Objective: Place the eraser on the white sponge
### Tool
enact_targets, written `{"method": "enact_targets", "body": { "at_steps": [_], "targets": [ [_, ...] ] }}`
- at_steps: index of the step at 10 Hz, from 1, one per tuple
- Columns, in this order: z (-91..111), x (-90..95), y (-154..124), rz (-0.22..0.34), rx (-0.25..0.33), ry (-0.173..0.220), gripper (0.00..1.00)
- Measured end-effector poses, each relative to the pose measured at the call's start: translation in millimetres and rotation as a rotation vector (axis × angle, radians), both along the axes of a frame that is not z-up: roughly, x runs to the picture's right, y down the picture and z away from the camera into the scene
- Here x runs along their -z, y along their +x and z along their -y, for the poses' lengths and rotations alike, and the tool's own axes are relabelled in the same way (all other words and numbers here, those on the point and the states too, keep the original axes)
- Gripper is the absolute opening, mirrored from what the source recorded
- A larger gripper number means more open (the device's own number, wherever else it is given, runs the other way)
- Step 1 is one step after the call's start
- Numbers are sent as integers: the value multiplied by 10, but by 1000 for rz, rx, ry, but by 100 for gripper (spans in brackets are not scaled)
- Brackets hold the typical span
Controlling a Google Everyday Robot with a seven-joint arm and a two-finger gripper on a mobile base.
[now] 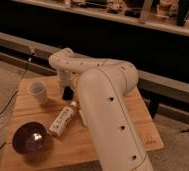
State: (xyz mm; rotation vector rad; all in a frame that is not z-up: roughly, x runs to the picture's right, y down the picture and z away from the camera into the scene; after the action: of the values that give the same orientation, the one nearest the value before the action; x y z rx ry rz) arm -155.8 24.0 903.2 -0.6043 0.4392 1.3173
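Bulky arm [108, 100] largely hiding white sponge [81, 119], tool [66, 93] beside cup [37, 91], its state unclear

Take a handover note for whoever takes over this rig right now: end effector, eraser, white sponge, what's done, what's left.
End effector: low over the table's back left, beside the white cup; grip unclear.
Eraser: cannot be told apart from the end effector.
White sponge: mid-table beside the bottle, partly behind the arm; nothing dark seen on it.
Done: nothing placed yet.
Left: set eraser on sponge.
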Motion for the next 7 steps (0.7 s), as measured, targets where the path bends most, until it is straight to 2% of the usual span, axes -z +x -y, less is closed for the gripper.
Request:
{"method": "enact_targets", "body": {
  "at_steps": [3, 4, 6, 7],
  "targets": [
    [7, -45, 2, -4, 6, -6, 65],
    [11, -63, 7, -5, 9, -9, 61],
    [23, -75, -5, -2, 13, -9, 44],
    [29, -83, 1, -3, 16, -10, 30]
  ]
}}
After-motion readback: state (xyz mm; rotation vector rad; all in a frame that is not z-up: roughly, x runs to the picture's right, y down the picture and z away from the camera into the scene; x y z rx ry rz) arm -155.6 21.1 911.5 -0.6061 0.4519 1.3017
